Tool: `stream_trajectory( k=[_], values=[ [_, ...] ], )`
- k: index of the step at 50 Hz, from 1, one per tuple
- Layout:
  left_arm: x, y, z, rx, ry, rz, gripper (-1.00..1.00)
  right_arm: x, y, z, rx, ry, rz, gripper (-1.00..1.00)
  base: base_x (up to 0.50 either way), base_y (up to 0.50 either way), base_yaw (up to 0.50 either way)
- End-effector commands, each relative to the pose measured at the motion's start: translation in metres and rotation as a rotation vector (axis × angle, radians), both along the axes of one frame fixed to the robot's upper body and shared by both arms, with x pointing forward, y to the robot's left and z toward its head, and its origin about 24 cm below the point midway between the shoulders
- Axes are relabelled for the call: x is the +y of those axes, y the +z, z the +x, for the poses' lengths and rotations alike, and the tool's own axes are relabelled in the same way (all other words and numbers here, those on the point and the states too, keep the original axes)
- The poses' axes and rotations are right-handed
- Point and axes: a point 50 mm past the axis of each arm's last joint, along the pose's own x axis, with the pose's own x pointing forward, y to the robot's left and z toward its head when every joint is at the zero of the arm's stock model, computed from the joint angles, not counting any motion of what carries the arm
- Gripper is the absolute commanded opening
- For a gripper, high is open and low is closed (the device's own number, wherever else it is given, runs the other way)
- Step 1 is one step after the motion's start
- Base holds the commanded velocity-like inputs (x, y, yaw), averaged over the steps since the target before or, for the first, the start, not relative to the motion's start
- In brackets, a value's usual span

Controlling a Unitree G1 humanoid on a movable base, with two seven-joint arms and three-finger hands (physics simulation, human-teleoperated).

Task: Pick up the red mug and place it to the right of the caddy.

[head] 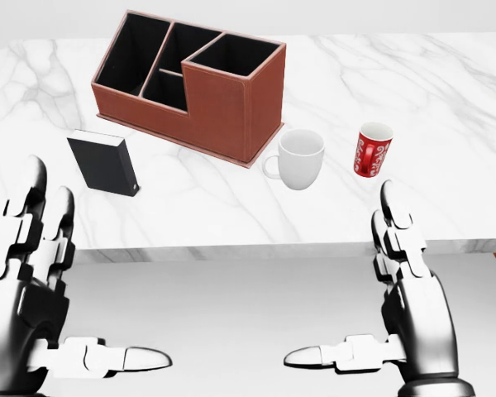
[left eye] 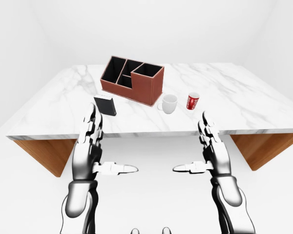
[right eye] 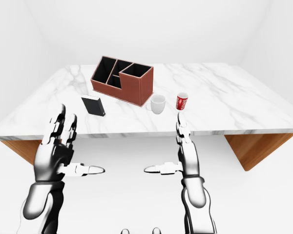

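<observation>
The red mug (head: 372,150) stands upright on the marble table (head: 446,99), right of a white mug (head: 299,159). The brown caddy (head: 190,83) with black compartments stands to the upper left of both mugs. My left hand (head: 45,298) and right hand (head: 397,306) are open and empty, fingers up and thumbs pointing inward, held below the table's near edge. The right hand is below the red mug and apart from it.
A small black box (head: 105,163) stands on the table left of the caddy's near end. The table's wooden supports (left eye: 44,153) show under both ends. White floor and walls surround the table.
</observation>
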Motion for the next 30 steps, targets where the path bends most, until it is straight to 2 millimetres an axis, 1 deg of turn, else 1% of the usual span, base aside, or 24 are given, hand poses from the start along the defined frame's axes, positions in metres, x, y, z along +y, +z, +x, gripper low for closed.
stream_trajectory(
  k=[1,17,20,30],
  values=[
    [-0.003,0.0417,-0.0338,-0.188,-0.013,0.017,1.0,0.0009,0.0471,-0.0349,-0.194,0.002,-0.012,0.98,0.0,0.0,0.0],
    [-0.0031,0.0437,-0.036,-0.197,-0.014,0.019,1.0,0.0002,0.0493,-0.0361,-0.204,0.01,-0.001,0.98,0.0,0.0,0.0],
    [-0.0025,0.0446,-0.0361,-0.202,-0.012,0.018,1.0,0.0008,0.0486,-0.0372,-0.198,0.029,0.011,0.98,0.32,0.0,0.0],
    [-0.0024,0.0483,-0.0389,-0.22,-0.011,0.018,1.0,0.0004,0.0497,-0.0382,-0.203,0.033,0.019,0.98,0.5,0.0,0.0]
  ],
)
